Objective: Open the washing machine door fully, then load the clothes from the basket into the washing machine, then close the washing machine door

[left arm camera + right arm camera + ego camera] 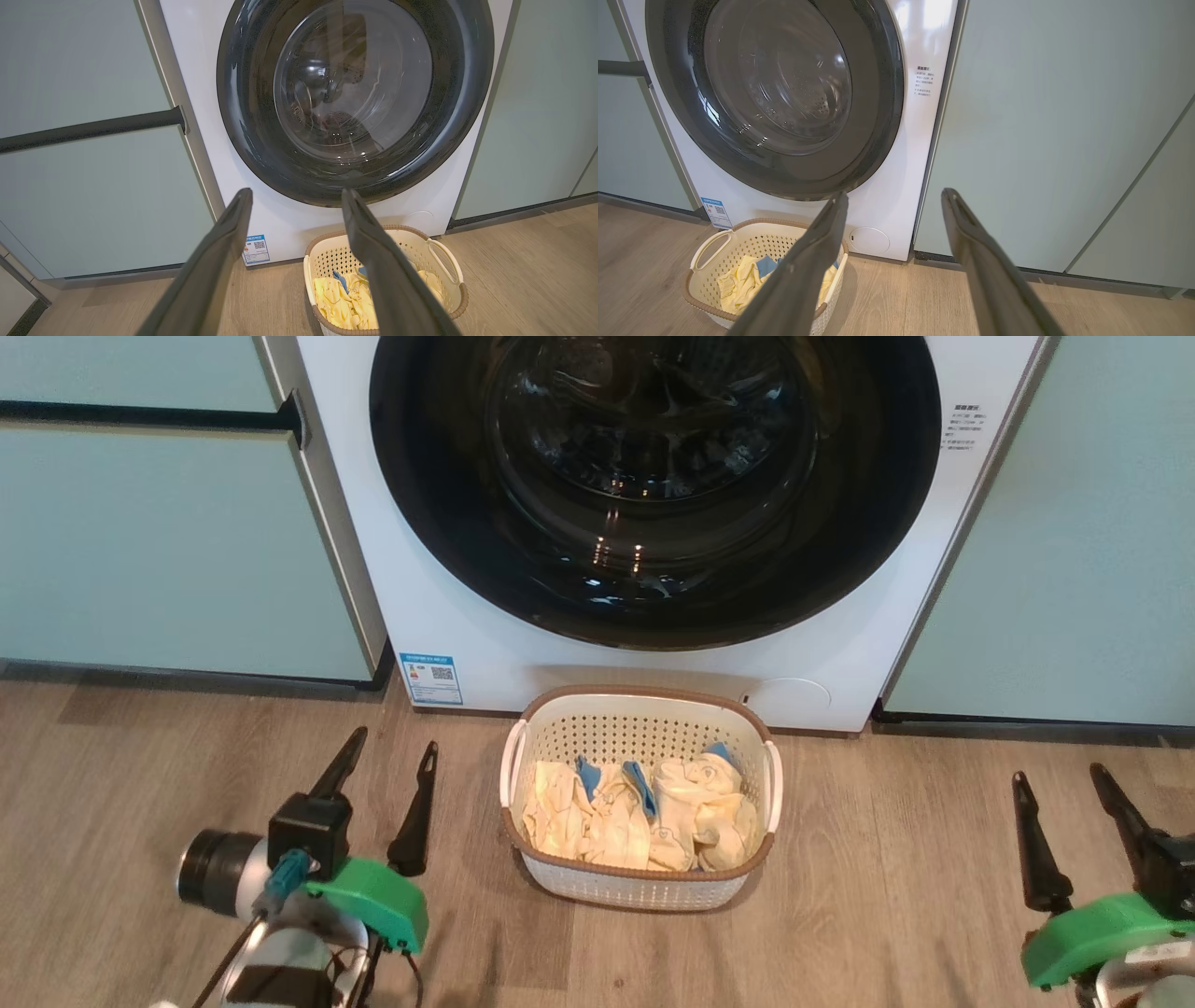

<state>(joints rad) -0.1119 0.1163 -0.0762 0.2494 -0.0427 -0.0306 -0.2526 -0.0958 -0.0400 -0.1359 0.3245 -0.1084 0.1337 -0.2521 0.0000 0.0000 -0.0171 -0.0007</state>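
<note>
Sitting on the wood floor [887, 896] right in front of the washing machine [420, 616], the basket [644, 692] held the clothes [635, 817] in a soft pile. The washing machine door [653, 616] was shut. The left gripper [393, 740] and the right gripper [1058, 773] hung on either side of the basket, fingers wide apart, holding nothing.

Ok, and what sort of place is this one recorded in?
Most likely a home laundry corner: a white front-loading washing machine built in between pale green cabinet panels, with a basket of clothes on the wood-look floor.
</note>
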